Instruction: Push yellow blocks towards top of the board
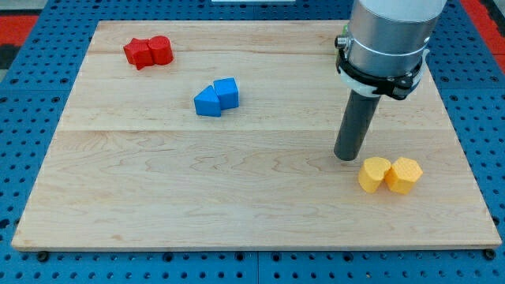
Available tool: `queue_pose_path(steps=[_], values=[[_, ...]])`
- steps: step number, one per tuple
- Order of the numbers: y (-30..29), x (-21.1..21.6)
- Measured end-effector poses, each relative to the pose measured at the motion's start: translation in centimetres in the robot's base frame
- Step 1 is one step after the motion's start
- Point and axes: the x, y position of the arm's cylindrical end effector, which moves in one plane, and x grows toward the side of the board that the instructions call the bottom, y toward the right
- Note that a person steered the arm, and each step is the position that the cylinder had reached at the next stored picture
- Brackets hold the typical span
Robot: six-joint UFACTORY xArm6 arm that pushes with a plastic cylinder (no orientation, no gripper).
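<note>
Across almost the whole view, wide wooden surface [260, 213], pale and flat, on a blue board with holes. Near the view's top right, big grey arm [387, 39], with a dark rod [355, 126] pointing down from it. No hand to open or close, so nothing gripped; just the rod for pushing.

At the rod's low end, my tip [346, 158], down on the surface toward the view's right side.

Just to the view's right of my tip and a little lower, two yellow blocks, side by side and touching: left yellow block [374, 174], rounded, and right yellow block [403, 174], with flat sides. Lined up left to right as a pair. Close to my tip, yet a thin gap shows, so probably not touching.

Far off toward the view's top left, two blue blocks [216, 98] together, and two red blocks [148, 52] together, well away from all this.

Wrong side for the push, most likely: my tip sits up and to the left of the yellow pair. Best guess for the next move: go around to the view's bottom side of them, then push up toward the top. Both can go at once if met near the middle where they touch.
</note>
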Motion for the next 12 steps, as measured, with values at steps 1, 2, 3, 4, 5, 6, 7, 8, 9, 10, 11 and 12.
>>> queue_pose_path(steps=[1, 2, 3, 4, 5, 6, 7, 8, 9, 10, 11, 12], values=[[0.7, -0.7], [0.5, -1.3], [-3.5, -0.7], [-4.6, 3.6], [-4.7, 8.8], [1.2, 9.4], [6.3, 8.9], [9.0, 6.6], [8.6, 3.0], [5.8, 0.5], [6.8, 0.4], [11.7, 2.1]])
